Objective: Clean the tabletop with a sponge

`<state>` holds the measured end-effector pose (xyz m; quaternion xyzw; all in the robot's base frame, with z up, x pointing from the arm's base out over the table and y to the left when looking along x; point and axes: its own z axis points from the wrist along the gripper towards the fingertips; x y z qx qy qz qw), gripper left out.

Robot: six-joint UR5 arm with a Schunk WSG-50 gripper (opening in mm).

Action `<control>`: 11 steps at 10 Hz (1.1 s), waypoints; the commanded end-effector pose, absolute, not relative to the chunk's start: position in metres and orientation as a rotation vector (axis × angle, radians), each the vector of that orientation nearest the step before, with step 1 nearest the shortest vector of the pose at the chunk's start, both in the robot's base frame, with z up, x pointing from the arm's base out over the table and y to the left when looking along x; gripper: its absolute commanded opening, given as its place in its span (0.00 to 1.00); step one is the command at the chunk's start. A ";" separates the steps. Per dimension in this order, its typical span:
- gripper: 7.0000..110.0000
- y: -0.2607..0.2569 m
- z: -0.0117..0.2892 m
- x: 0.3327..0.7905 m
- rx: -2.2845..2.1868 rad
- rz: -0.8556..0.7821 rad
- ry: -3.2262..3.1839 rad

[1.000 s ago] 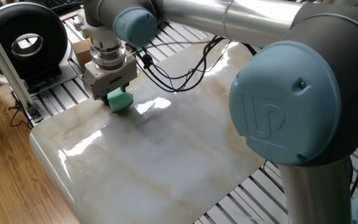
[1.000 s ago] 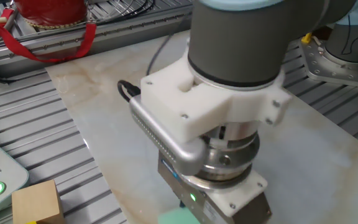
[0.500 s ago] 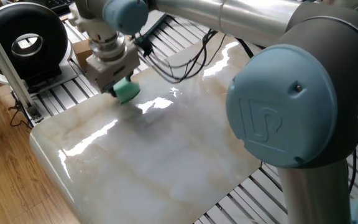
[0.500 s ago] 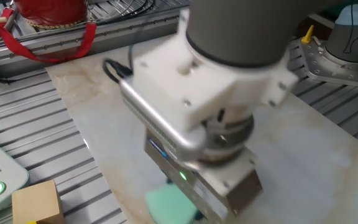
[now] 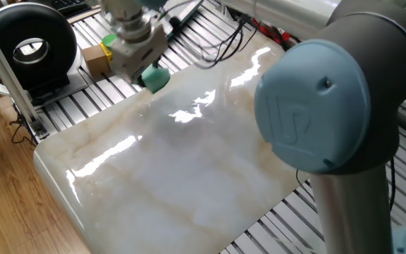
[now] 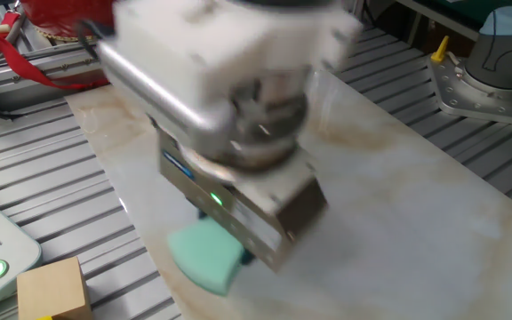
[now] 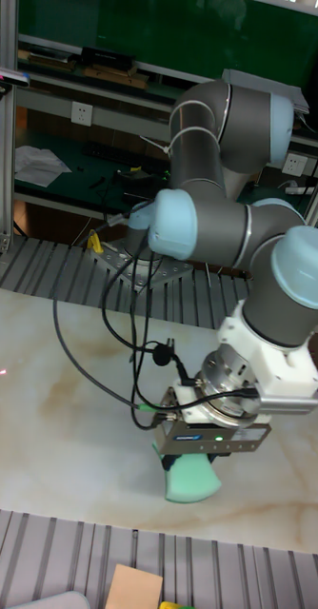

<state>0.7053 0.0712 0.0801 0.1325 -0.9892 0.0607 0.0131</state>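
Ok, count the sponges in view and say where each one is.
1. The teal-green sponge is held in the gripper, near the tabletop's edge beside the slatted frame. No others are visible; the arm may hide some.

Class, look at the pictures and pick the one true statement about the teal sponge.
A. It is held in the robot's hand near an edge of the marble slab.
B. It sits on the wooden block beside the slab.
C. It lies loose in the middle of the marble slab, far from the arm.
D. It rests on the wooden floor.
A: the sponge sits clamped in the hand near the edge of the marble tabletop.
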 end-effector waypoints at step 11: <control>0.00 -0.036 0.076 0.734 0.551 0.056 -3.197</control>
